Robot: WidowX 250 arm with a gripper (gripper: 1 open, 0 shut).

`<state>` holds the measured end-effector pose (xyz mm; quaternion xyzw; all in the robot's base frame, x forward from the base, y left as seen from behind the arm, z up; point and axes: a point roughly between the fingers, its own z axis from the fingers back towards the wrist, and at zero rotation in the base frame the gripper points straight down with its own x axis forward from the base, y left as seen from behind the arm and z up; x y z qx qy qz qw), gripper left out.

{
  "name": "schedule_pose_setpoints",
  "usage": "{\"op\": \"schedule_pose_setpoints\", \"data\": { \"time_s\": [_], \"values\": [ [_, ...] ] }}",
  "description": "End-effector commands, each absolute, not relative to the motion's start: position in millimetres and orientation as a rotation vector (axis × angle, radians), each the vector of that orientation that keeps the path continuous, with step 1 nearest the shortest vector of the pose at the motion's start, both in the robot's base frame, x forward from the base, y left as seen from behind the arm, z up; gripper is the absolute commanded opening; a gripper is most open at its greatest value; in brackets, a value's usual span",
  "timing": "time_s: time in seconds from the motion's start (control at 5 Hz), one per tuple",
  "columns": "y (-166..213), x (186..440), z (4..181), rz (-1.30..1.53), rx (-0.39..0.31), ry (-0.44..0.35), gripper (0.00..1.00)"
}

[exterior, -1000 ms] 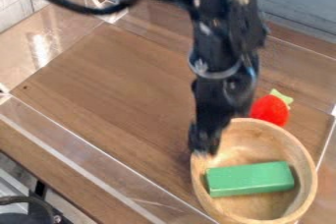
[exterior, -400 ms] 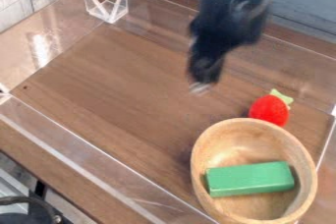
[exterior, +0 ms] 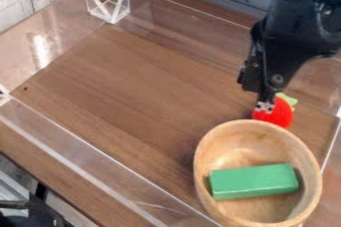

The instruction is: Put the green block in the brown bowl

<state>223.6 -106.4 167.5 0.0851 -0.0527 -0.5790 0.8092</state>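
The green block (exterior: 253, 181) lies flat inside the brown bowl (exterior: 208, 159), which stands at the front right of the wooden table. My gripper (exterior: 265, 99) hangs behind the bowl, at the right side of the table, with its tips just above a small red strawberry toy. The jaws look shut and nothing shows between them. The block is apart from the gripper.
The red strawberry toy (exterior: 278, 113) sits just behind the bowl's far rim. A clear plastic stand (exterior: 107, 4) is at the back left. Low transparent walls (exterior: 80, 161) run along the table's edges.
The arm left the bowl's left rim, rose toward the back, then swung right to hang over the strawberry toy. The jaws closed. The green block stayed in the bowl.
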Motion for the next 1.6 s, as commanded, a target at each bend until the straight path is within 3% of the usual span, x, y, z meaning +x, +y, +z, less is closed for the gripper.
{"op": "schedule_pose_setpoints", "data": {
  "time_s": [0.0,0.2,0.4,0.6,0.8,1.0,1.2,1.4],
  "values": [
    [-108,223,166.4,-1.264,0.176,-0.167,1.00],
    [-105,228,166.0,-1.266,0.193,-0.173,0.00],
    [-108,235,152.4,-1.288,0.185,-0.179,1.00],
    [-102,238,169.9,-1.262,0.204,-0.177,0.00],
    [-94,240,191.7,-1.235,0.233,-0.175,0.00],
    [-96,233,191.0,-1.235,0.231,-0.190,0.00],
    [-103,228,181.6,-1.246,0.216,-0.197,1.00],
    [-123,228,163.9,-1.270,0.202,-0.209,1.00]
  ]
}}
